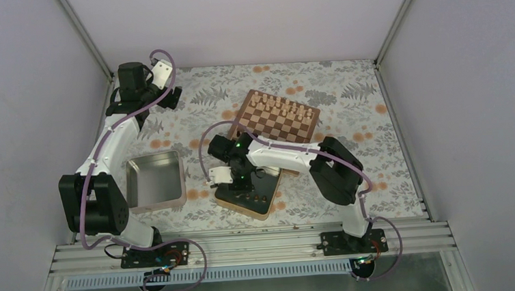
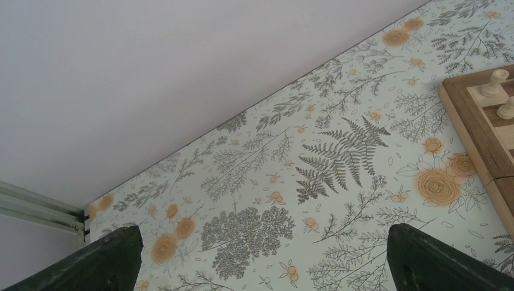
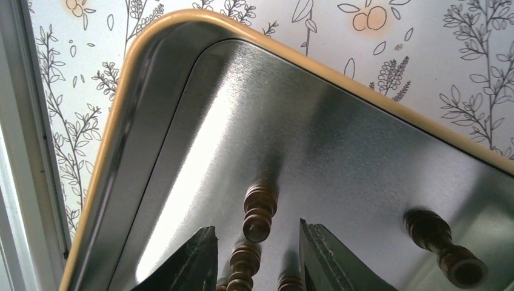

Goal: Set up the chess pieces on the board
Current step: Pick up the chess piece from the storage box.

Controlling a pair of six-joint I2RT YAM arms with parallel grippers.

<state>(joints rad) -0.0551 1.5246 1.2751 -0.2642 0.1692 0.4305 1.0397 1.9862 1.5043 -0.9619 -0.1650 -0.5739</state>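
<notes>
1. Left tool (image 2: 265, 233) — jaws spread wide, holding nothing, over the counter (image 2: 339, 151) at far left; probably parked out of the way.
2. Left tin (image 1: 154, 180): near the left base.
3. Right tool (image 3: 256, 233): part-spread, low in the second tin (image 3: 363, 151), straddling a dark piece (image 3: 259, 209) without pinching it — lined up for a pick, I judge.
4. Board (image 1: 280, 116): pale pieces (image 1: 276, 104) on the far rows; a dark piece shows at its near left corner.
5. No readable writing.

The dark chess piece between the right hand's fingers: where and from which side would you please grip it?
Grip the dark chess piece across its narrow waist, from above with the right hand. It seems to stand upright in the tin, between the fingers, so they close on its sides.
</notes>
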